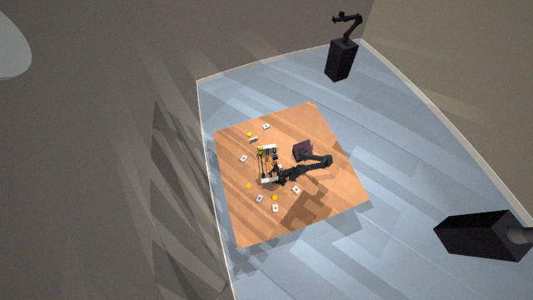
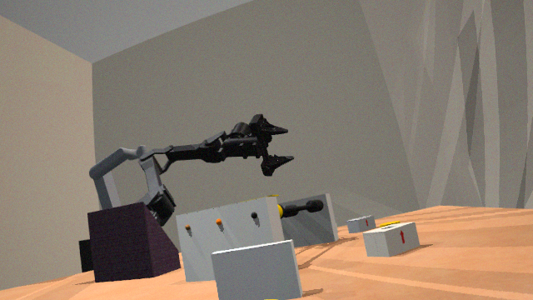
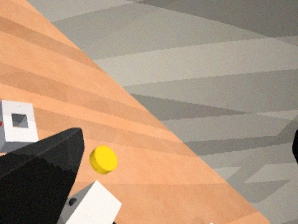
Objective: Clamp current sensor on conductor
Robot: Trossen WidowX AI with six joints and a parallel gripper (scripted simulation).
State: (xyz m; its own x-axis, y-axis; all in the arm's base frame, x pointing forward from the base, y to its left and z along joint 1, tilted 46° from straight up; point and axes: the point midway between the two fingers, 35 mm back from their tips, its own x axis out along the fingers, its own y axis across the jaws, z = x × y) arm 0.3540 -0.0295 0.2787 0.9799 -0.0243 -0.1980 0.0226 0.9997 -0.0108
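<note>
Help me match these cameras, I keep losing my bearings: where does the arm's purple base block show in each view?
Top: the purple base block is near the picture's middle, on the wooden mat.
Exterior: the block is at lower left, standing on the mat.
Wrist: the block is not in view.
Shared landmark: the wooden mat, which also covers the wrist view's left and lower part.

Open air around the wide-open gripper; at 6 o'clock below, grey end block and black conductor obstructing descent.
</note>
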